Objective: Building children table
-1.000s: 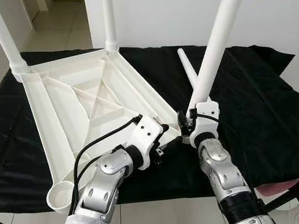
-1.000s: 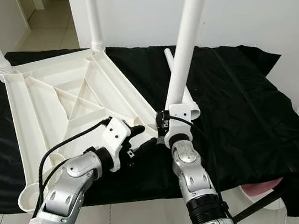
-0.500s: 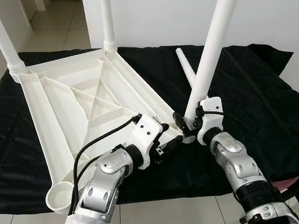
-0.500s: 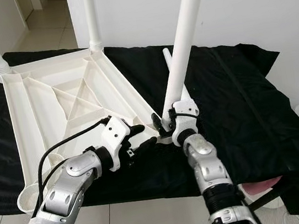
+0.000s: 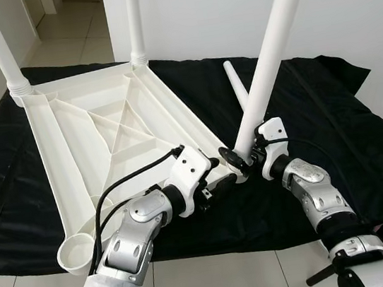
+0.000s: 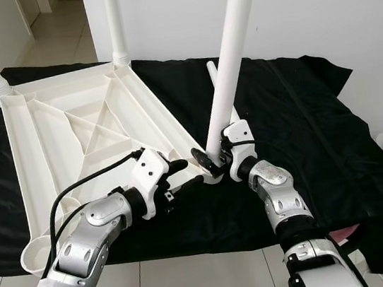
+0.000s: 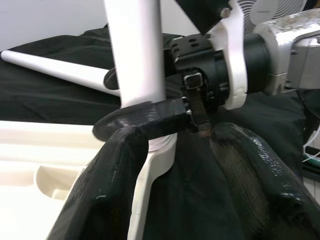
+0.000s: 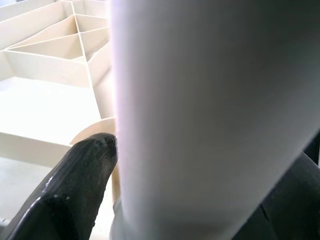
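Right tool point(image 5: 240, 159) clenched round the slanting white leg point(image 5: 266, 61) at the upturned tabletop point(image 5: 97, 135)'s near corner socket, left tool point(image 5: 220, 182) spread beside it near the worktop point(image 5: 365, 162)'s front edge; best righted before twisting.

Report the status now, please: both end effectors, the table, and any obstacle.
Right end effector shut on tilted leg at the corner socket. Left end effector open, held over near edge of upturned table top. Two legs fitted; spare leg on black cloth.
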`<state>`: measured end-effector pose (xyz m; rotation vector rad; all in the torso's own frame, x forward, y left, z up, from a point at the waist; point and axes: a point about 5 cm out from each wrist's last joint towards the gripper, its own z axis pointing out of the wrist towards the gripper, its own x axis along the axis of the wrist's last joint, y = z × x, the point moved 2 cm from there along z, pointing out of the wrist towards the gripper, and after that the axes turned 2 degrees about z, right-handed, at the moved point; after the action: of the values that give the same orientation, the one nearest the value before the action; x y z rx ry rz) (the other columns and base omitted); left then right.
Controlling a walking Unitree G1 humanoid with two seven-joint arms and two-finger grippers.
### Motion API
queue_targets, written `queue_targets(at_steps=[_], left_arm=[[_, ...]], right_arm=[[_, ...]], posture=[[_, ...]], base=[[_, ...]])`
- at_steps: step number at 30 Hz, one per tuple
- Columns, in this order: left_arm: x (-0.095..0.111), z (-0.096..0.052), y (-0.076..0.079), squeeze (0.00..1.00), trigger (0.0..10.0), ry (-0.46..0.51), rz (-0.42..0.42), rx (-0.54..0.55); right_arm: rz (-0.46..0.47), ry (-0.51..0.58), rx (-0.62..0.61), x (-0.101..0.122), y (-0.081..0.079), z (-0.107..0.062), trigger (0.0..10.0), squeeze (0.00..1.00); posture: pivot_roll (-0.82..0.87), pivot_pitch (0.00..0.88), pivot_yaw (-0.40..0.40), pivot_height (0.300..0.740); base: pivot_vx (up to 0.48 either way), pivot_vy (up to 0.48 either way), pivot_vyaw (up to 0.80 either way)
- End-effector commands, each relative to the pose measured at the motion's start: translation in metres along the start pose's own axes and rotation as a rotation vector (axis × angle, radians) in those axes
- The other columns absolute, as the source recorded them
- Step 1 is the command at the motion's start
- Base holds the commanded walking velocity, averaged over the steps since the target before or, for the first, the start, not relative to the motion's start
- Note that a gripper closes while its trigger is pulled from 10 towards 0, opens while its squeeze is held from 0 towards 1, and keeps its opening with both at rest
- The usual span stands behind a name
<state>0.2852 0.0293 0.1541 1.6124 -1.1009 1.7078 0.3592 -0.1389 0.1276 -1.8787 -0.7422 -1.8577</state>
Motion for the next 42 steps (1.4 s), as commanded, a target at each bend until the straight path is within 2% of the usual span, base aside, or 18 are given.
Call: queue_targets(at_steps=[1,2,3,4,5,6,8,9,21,22,28,36,39,42], left_arm=[[0.002,0.004,0.003,0.0,10.0,-0.003,0.006,0.0],[0.002,0.004,0.003,0.0,10.0,-0.003,0.006,0.0],[0.003,0.004,0.003,0.0,10.0,-0.003,0.006,-0.001],[0.003,0.004,0.003,0.0,10.0,-0.003,0.006,-0.001],[0.003,0.004,0.003,0.0,10.0,-0.003,0.006,-0.001],[0.002,0.003,0.003,0.0,10.0,-0.004,0.006,-0.002],[0.002,0.003,0.003,0.0,10.0,-0.004,0.006,-0.002],[0.002,0.004,0.004,0.0,10.0,-0.006,0.005,-0.004],[0.001,0.005,0.007,0.0,10.0,-0.009,0.002,-0.019],[0.0,0.006,0.008,0.0,10.0,-0.009,0.002,-0.024],[0.0,0.006,0.009,0.0,10.0,-0.01,0.001,-0.031],[-0.01,0.005,0.01,0.0,10.0,-0.043,-0.003,-0.034],[-0.012,0.004,0.01,0.0,10.0,-0.046,-0.005,-0.034],[-0.012,0.003,0.01,0.0,10.0,-0.052,-0.006,-0.047]], right_arm=[[-0.04,-0.017,0.052,0.001,-0.002,0.006,8.7,0.0],[-0.04,-0.017,0.052,0.001,-0.002,0.006,8.7,0.0],[-0.039,-0.017,0.06,0.0,-0.003,0.007,9.7,0.0],[-0.039,-0.017,0.06,0.0,-0.003,0.007,9.7,0.0],[-0.04,-0.017,0.066,0.0,-0.003,0.008,6.3,0.0],[-0.034,-0.013,0.074,0.0,-0.003,0.009,3.9,0.0],[-0.034,-0.013,0.074,0.0,-0.003,0.009,3.9,0.0],[-0.028,-0.013,0.078,-0.001,-0.004,0.009,0.0,0.0],[0.016,-0.007,0.079,-0.015,-0.008,0.001,0.0,0.0],[0.03,0.002,0.049,-0.016,-0.008,0.001,10.0,0.0],[0.04,0.014,0.012,-0.017,-0.01,0.0,10.0,0.0],[0.077,0.064,-0.159,-0.015,-0.007,-0.001,10.0,0.0],[0.08,0.072,-0.177,-0.015,-0.007,-0.001,10.0,0.0],[0.099,0.096,-0.23,-0.014,-0.011,-0.001,10.0,0.0]], posture=[[0.05,0.0,-0.09,0.74],[0.05,0.0,-0.09,0.74],[0.05,0.0,-0.091,0.74],[0.05,0.0,-0.091,0.74],[0.05,0.0,-0.091,0.74],[0.06,0.0,-0.093,0.74],[0.06,0.0,-0.093,0.74],[0.06,0.0,-0.093,0.74],[0.04,0.0,-0.092,0.74],[0.04,0.0,-0.091,0.74],[0.04,0.0,-0.091,0.74],[0.04,0.0,-0.076,0.74],[0.04,0.0,-0.076,0.74],[0.02,0.0,-0.046,0.74]], base=[[0.0,0.0,0.0],[0.0,0.0,0.0],[0.0,0.0,0.0],[0.0,0.0,0.0],[0.0,0.0,0.0],[0.0,0.0,0.0],[0.0,0.0,0.0],[0.0,0.0,0.0],[0.0,0.0,0.0],[0.0,0.0,0.0],[0.0,0.0,0.0],[0.0,0.0,0.0],[0.0,0.0,0.0],[0.0,0.0,0.0]])
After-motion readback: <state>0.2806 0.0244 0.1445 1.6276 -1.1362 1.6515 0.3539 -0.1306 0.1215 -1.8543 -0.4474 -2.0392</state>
